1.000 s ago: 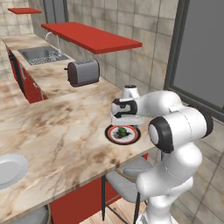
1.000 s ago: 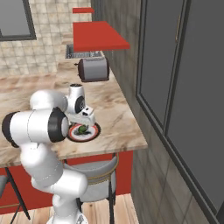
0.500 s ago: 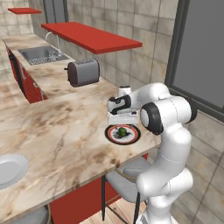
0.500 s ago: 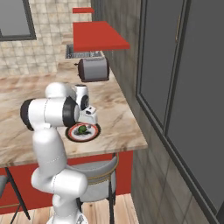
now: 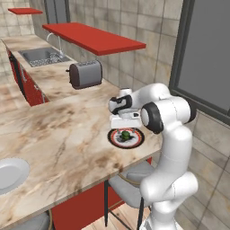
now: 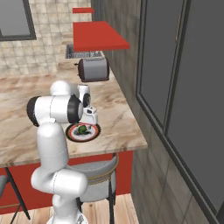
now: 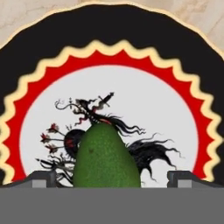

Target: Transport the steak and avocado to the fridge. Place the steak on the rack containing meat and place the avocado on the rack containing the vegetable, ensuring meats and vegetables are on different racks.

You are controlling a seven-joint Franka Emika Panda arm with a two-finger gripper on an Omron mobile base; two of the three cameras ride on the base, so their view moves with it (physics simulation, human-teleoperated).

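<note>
So my pincer [image 7: 112,177] is hanging right over the plate [image 7: 43,52] on the marble counter [image 5: 58,134], jaws spread as wide as they go, nothing in them. The avocado [image 7: 106,159] sits below the two fingertips [image 7: 40,178], lined up between them, so I'm still above it but not touching as far as I can see. It's a matte dark green pear shape, narrow end pointing away from me, slightly speckled skin, lying on the white middle of the plate over a black inky drawing with little red bits. The plate has a red zigzag ring with a cream edge and a black rim. From the base cameras the avocado [image 5: 126,134] looks like a small green blob under my hand, plate [image 6: 72,133] near the counter's front edge, toaster [image 5: 85,74] well behind it.
</note>
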